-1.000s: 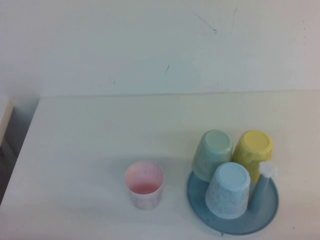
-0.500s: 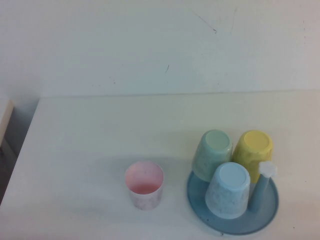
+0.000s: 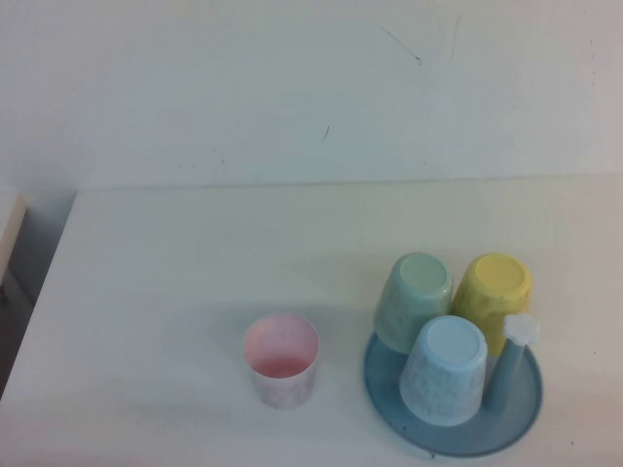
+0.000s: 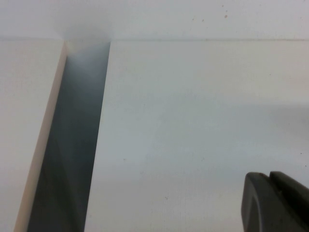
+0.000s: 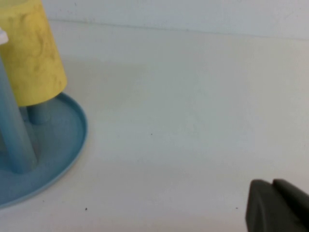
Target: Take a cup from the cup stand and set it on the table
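Observation:
The yellow cup (image 3: 494, 295) hangs upside down on a peg at the far right of the blue-grey cup stand (image 3: 527, 409). It also shows in the right wrist view (image 5: 34, 58), over the stand's rim (image 5: 67, 145). A pale green cup (image 3: 414, 300) and a pale blue cup (image 3: 444, 368) hang on other pegs. One peg with a white cap (image 3: 521, 329) is bare. Neither arm shows in the high view. My left gripper (image 4: 269, 177) is shut and empty over the white table (image 3: 195, 263), near its left edge. My right gripper (image 5: 272, 184) is shut and empty, to the right of the stand.
A pink cup (image 3: 280, 360) stands upright on the table, left of the stand. The left wrist view shows a dark gap (image 4: 72, 145) between the table's left edge and a neighbouring surface. A white wall runs behind the table.

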